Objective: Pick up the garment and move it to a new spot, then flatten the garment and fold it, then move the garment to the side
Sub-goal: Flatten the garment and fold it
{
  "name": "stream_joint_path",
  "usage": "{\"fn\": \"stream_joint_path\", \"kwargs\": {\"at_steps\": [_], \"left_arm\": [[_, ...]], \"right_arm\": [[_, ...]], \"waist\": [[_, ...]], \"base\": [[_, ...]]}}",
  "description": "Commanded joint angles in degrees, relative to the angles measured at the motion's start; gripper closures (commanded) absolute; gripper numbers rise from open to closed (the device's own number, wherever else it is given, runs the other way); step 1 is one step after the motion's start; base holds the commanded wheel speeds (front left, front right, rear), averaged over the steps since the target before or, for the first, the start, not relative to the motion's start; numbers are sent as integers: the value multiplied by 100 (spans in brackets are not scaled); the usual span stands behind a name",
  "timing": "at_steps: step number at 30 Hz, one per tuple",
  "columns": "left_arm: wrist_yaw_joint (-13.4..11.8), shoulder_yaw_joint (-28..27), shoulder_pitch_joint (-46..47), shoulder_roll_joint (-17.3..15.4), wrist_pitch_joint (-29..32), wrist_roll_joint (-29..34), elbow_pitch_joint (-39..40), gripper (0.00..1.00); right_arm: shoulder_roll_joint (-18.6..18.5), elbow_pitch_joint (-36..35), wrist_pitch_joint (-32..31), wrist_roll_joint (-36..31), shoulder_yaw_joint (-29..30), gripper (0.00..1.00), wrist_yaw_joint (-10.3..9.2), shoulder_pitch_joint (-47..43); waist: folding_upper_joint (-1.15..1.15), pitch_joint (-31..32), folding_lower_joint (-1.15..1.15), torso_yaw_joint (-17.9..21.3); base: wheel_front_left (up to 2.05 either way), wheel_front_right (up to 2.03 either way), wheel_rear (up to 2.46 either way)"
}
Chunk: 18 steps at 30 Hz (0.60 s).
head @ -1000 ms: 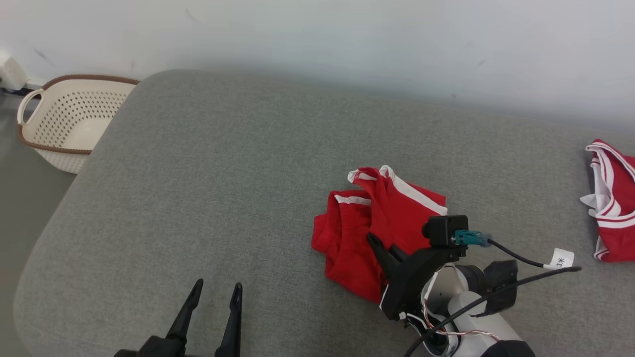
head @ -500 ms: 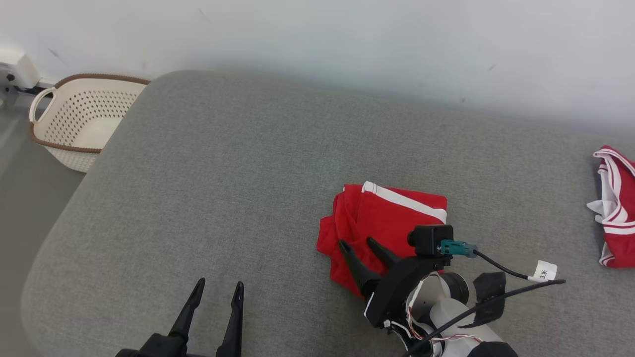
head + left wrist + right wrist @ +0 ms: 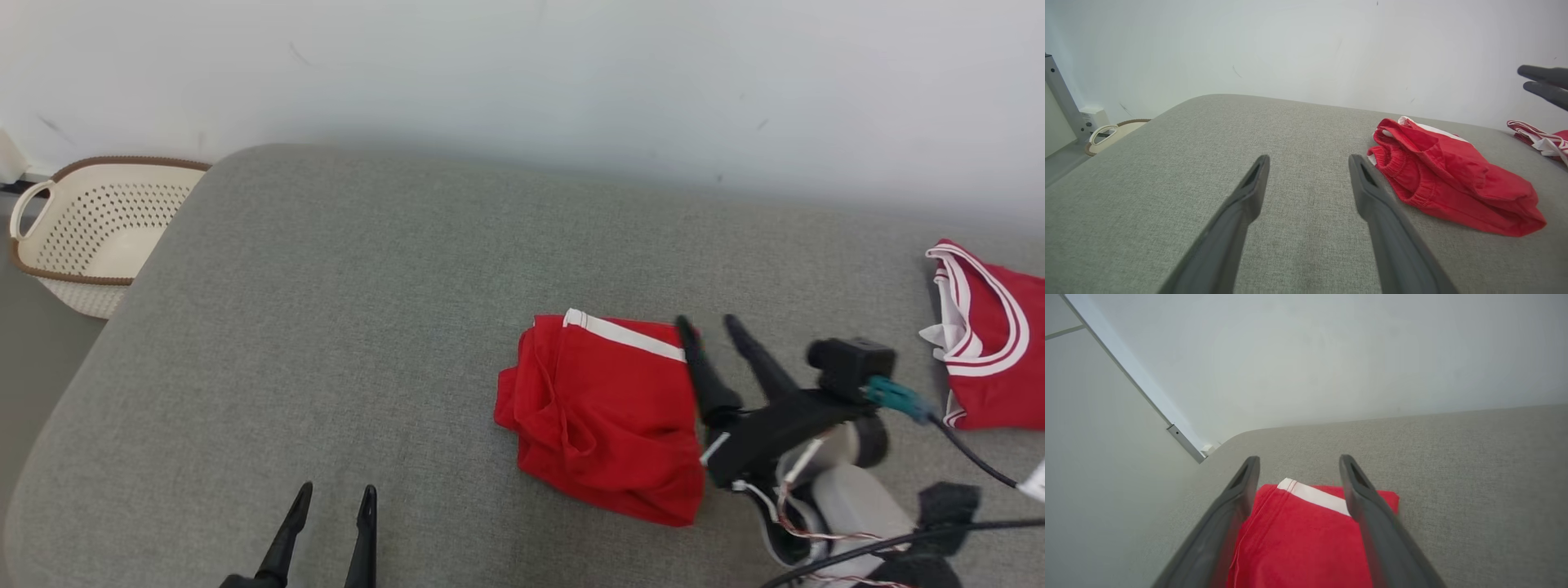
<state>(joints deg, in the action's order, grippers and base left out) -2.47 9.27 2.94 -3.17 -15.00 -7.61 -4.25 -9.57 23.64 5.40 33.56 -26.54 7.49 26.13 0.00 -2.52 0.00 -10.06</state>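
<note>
You had the roughly folded red garment [image 3: 600,416], white stripe along its far edge, lying on the grey cushion [image 3: 343,310], right of centre. Your right gripper [image 3: 705,321] stood at its right edge, fingers spread and empty. Your left gripper [image 3: 338,489], well apart at lower left, was spread too, holding nothing. A second red-and-white garment [image 3: 992,359] lay far right, and a cream basket [image 3: 90,220] sat past the left end. The white cable tag [image 3: 1037,482] was cut off, unreadable.

Grey padded surface [image 3: 326,327] with folded red garment [image 3: 604,408] and, seemingly, a jersey [image 3: 992,359]

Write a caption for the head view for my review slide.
Open right pincer over folded red shorts on grey cushion; left pincer open, red-and-white shirt right, basket left.
</note>
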Motion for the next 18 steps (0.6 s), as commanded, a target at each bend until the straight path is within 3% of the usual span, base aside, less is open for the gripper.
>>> {"fn": "stream_joint_path", "kwargs": {"at_steps": [1,9,18], "left_arm": [[-6,-51,-118,-28,-23,26,15,0],[6,-128,-201,-33,-23,62,77,0],[6,-170,-210,-32,-23,107,120,0]], "right_arm": [[-87,-94,62,-140,222,0,0,-176],[-102,-307,12,-699,980,0,0,-674],[47,-510,-64,-960,1320,0,0,-956]], "waist": [[0,32,0,44],[0,59,0,75],[0,13,0,119]], "base": [[0,0,0],[0,0,0],[0,0,0]]}}
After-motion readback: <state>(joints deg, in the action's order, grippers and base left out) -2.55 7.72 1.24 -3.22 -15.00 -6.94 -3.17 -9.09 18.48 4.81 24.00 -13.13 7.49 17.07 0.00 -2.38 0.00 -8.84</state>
